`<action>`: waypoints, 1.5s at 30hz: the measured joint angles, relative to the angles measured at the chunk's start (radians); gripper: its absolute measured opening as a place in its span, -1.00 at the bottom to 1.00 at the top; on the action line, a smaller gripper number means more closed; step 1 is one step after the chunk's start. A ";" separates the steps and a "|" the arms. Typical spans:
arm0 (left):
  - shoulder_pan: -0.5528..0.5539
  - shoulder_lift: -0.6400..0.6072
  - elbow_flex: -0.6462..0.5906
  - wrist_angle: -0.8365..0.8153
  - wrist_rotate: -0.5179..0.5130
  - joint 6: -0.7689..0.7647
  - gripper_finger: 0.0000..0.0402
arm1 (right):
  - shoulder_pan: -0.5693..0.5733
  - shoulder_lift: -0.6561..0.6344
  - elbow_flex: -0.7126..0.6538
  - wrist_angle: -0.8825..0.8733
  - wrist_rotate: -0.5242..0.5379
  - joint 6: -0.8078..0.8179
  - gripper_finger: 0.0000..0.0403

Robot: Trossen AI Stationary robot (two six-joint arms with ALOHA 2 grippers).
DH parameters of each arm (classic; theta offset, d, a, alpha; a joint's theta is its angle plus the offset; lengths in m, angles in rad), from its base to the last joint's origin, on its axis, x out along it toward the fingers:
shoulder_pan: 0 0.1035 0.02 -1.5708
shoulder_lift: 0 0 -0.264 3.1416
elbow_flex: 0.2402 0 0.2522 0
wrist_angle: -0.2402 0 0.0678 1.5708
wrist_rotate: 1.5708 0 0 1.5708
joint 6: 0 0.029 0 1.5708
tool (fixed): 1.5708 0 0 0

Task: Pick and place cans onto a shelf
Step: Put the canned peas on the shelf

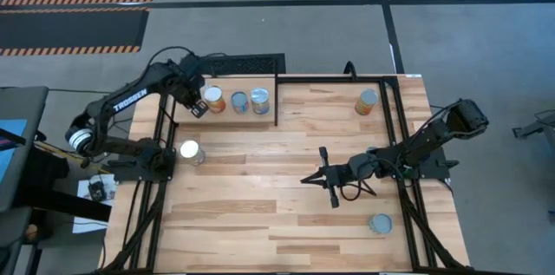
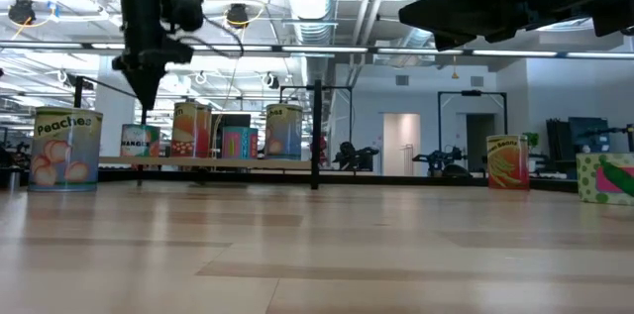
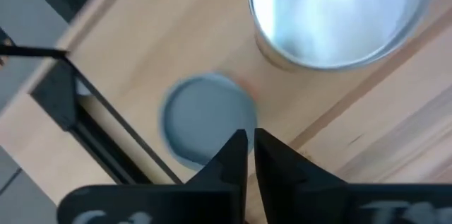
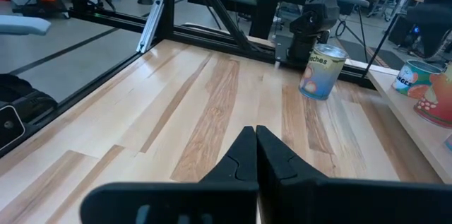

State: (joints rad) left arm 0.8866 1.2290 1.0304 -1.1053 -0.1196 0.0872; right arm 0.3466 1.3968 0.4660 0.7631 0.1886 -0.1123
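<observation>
Pale planks make up our bench (image 1: 286,214), with grey floor all round it in the high view. Our left gripper (image 1: 196,107) hangs over the shelf (image 1: 227,117) at the upper left of that frame, fingers (image 3: 233,155) pressed almost together and holding nothing, just beside the orange can (image 1: 213,99). Two blue-lidded cans (image 1: 239,101) (image 1: 259,100) stand next to it on the shelf. Our right gripper (image 1: 314,177) waits mid-frame, fingers likewise closed and empty. Off the shelf we see a can (image 1: 191,152) at centre left, one (image 1: 367,101) at upper right and one (image 1: 380,223) at lower right. We judge a placement just finished; next we should lift clear, then open over a loose can, likely the centre-left one.
</observation>
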 joint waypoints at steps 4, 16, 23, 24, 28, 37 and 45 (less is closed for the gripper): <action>-0.034 -0.089 0.017 0.008 0.000 -0.002 -0.99 | 0.000 0.000 0.000 0.000 0.000 0.000 -0.97; -0.511 -0.452 -0.058 0.290 -0.030 -0.201 -1.00 | 0.000 0.000 0.000 0.050 0.031 -0.004 -0.97; -0.843 -0.509 -0.240 0.600 -0.191 -0.223 -1.00 | 0.007 0.084 0.000 0.204 0.023 -0.043 -0.97; -0.882 -0.509 -0.271 0.663 -0.204 -0.214 -1.00 | 0.007 0.111 0.000 0.247 0.022 -0.043 -0.97; -1.009 -0.490 -0.401 0.924 -0.230 -0.159 -1.00 | 0.006 0.227 0.000 0.382 0.021 -0.045 -0.97; -1.182 -0.377 -0.601 1.328 -0.286 -0.087 -1.00 | 0.022 0.323 0.000 0.585 0.014 -0.015 -0.96; -1.228 -0.212 -0.664 1.602 -0.304 -0.057 -1.00 | 0.088 0.091 0.000 0.232 0.089 -0.005 -0.97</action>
State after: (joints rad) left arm -0.3412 1.0169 0.3666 0.4963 -0.4240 0.0304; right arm 0.4344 1.4879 0.4660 0.9952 0.2774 -0.1177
